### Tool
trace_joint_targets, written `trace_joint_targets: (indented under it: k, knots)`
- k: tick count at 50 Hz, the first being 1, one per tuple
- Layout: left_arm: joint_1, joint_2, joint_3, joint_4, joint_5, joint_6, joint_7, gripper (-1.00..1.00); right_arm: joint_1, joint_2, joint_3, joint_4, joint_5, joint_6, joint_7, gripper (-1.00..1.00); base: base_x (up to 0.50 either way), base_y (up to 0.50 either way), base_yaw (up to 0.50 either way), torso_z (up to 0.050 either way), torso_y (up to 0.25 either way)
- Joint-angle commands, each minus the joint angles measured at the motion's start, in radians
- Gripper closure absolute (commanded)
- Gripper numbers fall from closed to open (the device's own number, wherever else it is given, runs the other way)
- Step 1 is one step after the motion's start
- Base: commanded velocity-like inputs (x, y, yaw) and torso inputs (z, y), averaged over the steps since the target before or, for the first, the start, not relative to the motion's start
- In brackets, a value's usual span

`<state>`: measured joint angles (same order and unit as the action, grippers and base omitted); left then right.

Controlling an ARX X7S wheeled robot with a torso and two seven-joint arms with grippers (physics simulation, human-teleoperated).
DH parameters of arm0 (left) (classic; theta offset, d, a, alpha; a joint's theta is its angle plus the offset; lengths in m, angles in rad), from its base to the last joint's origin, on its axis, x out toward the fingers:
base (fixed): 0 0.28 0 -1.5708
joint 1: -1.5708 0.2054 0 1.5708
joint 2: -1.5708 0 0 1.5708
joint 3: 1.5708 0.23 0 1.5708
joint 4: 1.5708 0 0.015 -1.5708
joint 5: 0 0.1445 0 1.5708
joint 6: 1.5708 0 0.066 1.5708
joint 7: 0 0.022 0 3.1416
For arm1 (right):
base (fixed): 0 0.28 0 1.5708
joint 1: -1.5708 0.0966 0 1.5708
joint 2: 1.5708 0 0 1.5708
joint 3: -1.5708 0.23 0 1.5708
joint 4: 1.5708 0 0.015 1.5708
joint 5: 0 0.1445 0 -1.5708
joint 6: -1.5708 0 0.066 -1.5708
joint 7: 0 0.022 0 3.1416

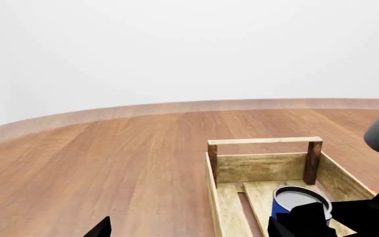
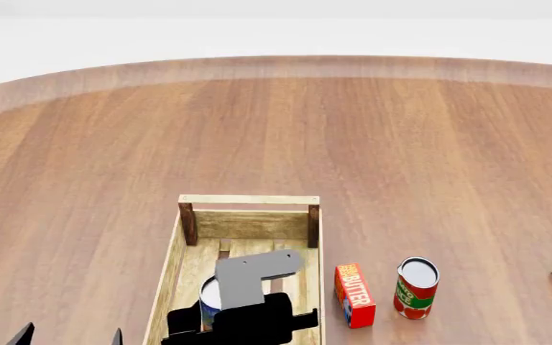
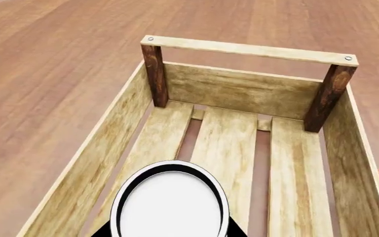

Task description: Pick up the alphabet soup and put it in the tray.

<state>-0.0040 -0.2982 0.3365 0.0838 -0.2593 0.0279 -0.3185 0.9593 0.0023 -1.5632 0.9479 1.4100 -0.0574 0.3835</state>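
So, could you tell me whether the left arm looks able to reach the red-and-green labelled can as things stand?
Probably not easily. The red-and-green labelled can stands beyond the light-wood slatted crate, the orange butter box and the right arm's tool, all lying between it and the left tool.

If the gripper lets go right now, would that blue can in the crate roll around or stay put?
Probably stays put: the alphabet soup looks upright inside the tray, its flat top facing up. If it tipped, its round body would likely roll, though the tray's walls should stop it.
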Motion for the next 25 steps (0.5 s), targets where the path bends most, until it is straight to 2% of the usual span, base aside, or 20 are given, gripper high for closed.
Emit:
trace_joint_targets:
  k: [1, 25]
  knots:
    - [0.0, -0.003, 0.003, 0.004, 0.0, 0.0, -0.005, -1.0, 0.005, -0.002, 0.006, -0.014, -0.047, 0.021, -0.02, 1.0, 0.0, 0.0, 0.0, 0.0, 0.0]
    - [-0.002, -0.008, 0.01, 0.005, 0.003, 0.001, -0.016, -1.0, 0.009, -0.002, 0.006, -0.008, -0.016, 0.075, -0.034, 1.0, 0.0, 0.0, 0.0, 0.0, 0.001]
